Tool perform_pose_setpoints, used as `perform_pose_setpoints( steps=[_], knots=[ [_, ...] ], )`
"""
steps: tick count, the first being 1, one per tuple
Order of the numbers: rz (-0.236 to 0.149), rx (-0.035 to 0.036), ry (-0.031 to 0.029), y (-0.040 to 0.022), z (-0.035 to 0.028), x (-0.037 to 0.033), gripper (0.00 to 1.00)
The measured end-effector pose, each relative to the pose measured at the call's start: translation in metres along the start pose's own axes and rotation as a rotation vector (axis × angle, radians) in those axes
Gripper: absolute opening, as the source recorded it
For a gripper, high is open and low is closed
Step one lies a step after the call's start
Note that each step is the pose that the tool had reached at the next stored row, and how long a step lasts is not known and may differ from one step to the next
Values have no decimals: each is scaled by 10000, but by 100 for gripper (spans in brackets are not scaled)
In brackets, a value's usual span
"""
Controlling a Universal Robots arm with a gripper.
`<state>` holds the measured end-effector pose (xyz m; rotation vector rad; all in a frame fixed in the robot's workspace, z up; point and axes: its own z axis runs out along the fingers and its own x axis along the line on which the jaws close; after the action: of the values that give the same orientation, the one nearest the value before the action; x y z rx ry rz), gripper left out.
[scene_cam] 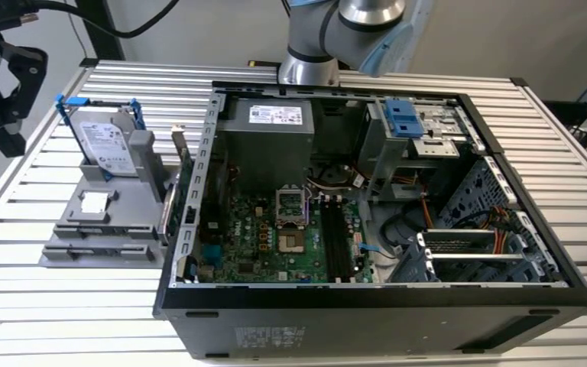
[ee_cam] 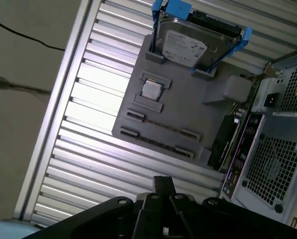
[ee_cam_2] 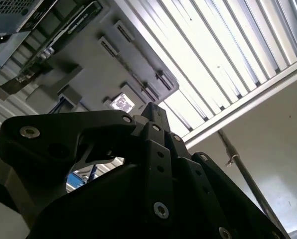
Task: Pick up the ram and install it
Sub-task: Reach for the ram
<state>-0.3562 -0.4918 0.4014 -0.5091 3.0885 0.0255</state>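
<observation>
The claw (black, jointed) runs off the edge in the first wrist view.

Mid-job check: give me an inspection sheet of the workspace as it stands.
Surface: slatted metal table, carrying the open computer case and grey fixture.
Job's things: ram on edge in the fixture's long slotted holders; motherboard slots look unfilled.
Clutter: hard drive in blue frame and processor chip on the fixture.
Gripper: gripper above the table, apart from the ram.
Cables: black cable in the exterior view's upper left; wires inside the case.
Surroundings: bare floor.
</observation>
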Motion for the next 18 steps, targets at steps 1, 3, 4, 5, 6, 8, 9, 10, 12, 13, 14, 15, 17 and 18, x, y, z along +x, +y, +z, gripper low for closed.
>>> perform_pose_setpoints(
  steps=[1,3,4,5,6,8,9,10,12,13,14,15,17,18],
  knots=[
    [-91,11,6,0,-2,0,0],
    [-268,30,15,0,-5,1,0],
    [-360,38,19,0,-6,1,0],
    [-444,43,22,1,-8,1,0],
    [-541,48,26,0,-9,0,0],
    [-725,57,31,0,-12,0,0],
    [-818,64,35,0,-13,0,0],
    [-909,70,40,1,-15,1,0],
    [-1048,78,45,0,-16,1,0],
    [-1086,79,46,1,-16,1,0],
    [-1108,79,46,1,-16,1,0],
    [-1117,79,46,1,-17,1,0],
    [-1119,79,47,0,-17,1,0],
    [-1120,79,47,1,-17,1,0]
  ],
)
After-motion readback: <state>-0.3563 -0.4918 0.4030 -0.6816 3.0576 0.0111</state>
